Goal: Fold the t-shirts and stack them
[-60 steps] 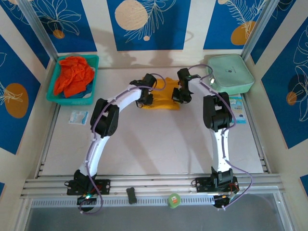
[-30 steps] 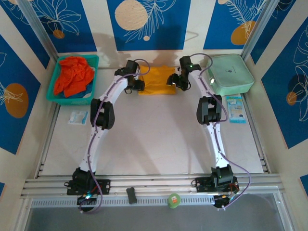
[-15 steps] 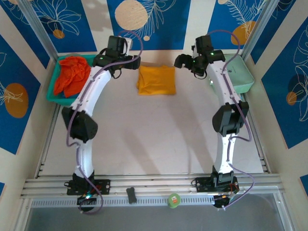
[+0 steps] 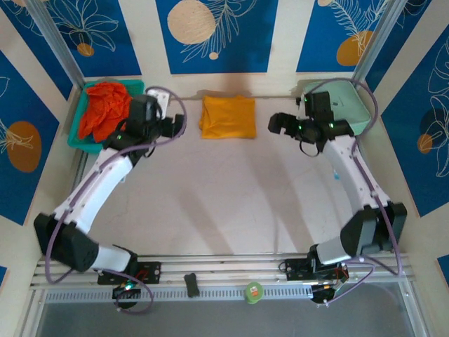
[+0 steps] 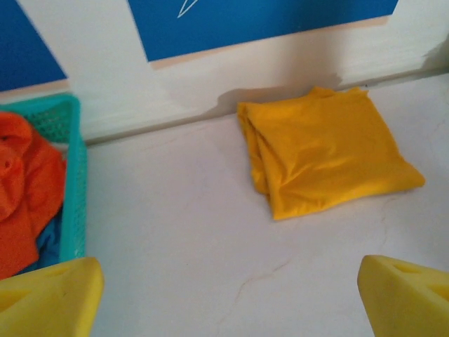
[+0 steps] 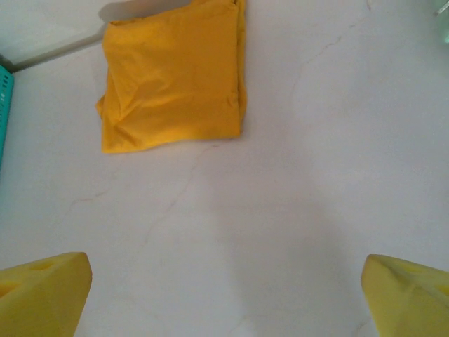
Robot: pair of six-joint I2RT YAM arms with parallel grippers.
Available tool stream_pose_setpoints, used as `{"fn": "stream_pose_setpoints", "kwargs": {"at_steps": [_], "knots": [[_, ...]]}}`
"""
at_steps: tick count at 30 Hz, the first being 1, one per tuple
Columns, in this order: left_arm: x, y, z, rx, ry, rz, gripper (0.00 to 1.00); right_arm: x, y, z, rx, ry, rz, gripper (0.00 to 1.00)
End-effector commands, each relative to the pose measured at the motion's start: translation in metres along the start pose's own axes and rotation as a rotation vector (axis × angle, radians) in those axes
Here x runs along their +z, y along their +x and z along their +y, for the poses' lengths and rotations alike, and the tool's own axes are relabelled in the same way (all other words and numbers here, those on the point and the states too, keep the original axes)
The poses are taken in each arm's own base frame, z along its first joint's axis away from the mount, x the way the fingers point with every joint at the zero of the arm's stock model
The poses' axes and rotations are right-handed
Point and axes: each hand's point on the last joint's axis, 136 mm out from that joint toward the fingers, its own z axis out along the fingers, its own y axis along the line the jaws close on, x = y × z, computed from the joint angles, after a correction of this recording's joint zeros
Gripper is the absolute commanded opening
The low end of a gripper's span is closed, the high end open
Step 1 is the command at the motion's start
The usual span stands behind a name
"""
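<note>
Near back wall [image 4: 286,35], soft yellow-orange t-shirt [image 4: 228,117] folded into a plump square, left and right jaws spread wide, empty.

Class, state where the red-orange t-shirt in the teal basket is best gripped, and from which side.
Grip the raised fold at the top of the red-orange t-shirt, coming down from above: it lies heaped inside the teal basket, whose walls likely block a sideways approach.

I see a plain yellow-orange t-shirt [image 4: 227,117] on a whitish table [image 4: 231,203], a red-orange t-shirt [image 4: 105,109] in a teal basket [image 4: 105,146], a mint-green case [image 4: 358,116], and blue wall panels [image 4: 245,42] with white leaf outlines.
</note>
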Motion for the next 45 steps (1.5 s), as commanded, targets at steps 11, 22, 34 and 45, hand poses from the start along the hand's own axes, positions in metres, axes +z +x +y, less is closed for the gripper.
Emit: {"fn": "stream_pose_setpoints", "kwargs": {"at_steps": [11,22,34,45], "knots": [[-0.043,0.098,0.053,0.147,-0.296,-0.385,0.99,0.017,0.048,-0.052,-0.343,0.005,-0.488,0.99],[0.013,0.192,0.074,0.12,-0.316,-0.3,0.99,0.056,0.079,-0.082,-0.36,0.012,-0.557,0.99],[0.075,0.212,0.087,0.009,-0.162,-0.131,0.99,0.096,0.08,-0.104,-0.252,-0.082,-0.404,0.99],[0.078,0.212,0.09,-0.05,-0.074,-0.139,0.99,0.099,0.079,-0.103,-0.266,-0.04,-0.404,0.99]]}}
